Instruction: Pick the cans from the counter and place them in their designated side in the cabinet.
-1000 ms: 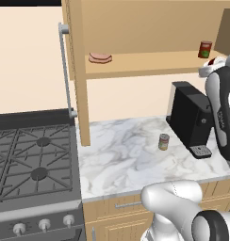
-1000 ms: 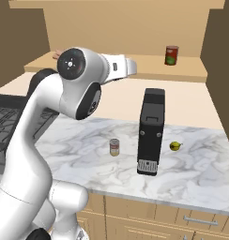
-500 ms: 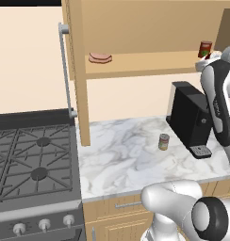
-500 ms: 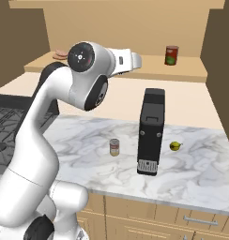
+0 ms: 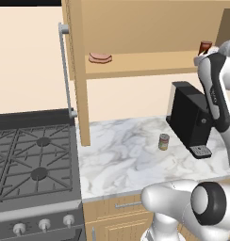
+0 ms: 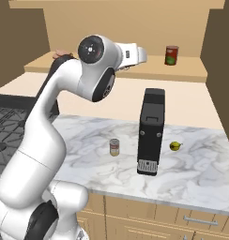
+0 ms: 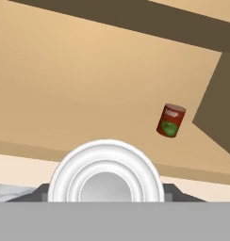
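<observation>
Fingers (image 7: 169, 189) empty, held level with the cabinet (image 7: 88, 70) shelf, near a dark red can (image 7: 171, 120); grey-olive can (image 6: 114, 147) upright on the marble counter (image 6: 191, 164), beside the black coffee machine (image 6: 150, 131).

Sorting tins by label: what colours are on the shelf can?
Dark red can with a green patch; right base view shows it best.

— Where do the base cameras sit?
— Behind the arm, left and right, looking down over the same bench (image 5: 121, 150) and cabinet (image 6: 135, 28).
— And the hand camera?
— Tilted, facing the cabinet shelf (image 7: 88, 94) from close.
</observation>
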{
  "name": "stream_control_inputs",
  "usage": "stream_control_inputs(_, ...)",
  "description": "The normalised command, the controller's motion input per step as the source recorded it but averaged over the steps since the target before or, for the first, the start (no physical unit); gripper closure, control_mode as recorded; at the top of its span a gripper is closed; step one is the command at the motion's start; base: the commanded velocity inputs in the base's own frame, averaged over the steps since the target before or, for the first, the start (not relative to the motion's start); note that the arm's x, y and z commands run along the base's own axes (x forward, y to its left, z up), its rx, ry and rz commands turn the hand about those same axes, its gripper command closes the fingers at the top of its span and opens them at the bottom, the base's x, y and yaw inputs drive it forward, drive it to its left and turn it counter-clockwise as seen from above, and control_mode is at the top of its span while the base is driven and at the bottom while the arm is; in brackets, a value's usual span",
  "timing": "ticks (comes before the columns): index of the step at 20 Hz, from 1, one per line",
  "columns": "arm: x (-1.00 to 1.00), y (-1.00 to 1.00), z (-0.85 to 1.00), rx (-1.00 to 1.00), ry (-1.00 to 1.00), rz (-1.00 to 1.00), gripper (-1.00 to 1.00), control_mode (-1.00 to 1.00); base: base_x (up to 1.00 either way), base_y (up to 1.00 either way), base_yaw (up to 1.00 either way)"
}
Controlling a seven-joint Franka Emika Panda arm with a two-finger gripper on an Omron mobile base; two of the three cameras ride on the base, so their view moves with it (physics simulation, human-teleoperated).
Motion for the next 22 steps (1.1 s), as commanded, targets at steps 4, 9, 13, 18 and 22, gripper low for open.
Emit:
stream_control_inputs(4, 0.27, -0.11, 0.00, 0.00, 0.04, 0.00, 1.00, -1.00, 0.00, 0.00, 0.00)
stream_control_inputs(9, 0.25, -0.11, 0.00, -0.01, 0.04, -0.01, 1.00, -1.00, 0.00, 0.00, 0.00)
stream_control_inputs(13, 0.21, -0.13, 0.00, 0.00, 0.03, -0.01, 1.00, -1.00, 0.00, 0.00, 0.00)
stream_control_inputs(18, 0.18, -0.12, 0.00, -0.01, 0.01, 0.00, 1.00, -1.00, 0.00, 0.00, 0.00)
stream_control_inputs(22, 0.22, -0.12, -0.01, -0.01, 0.01, 0.00, 1.00, -1.00, 0.00, 0.00, 0.00)
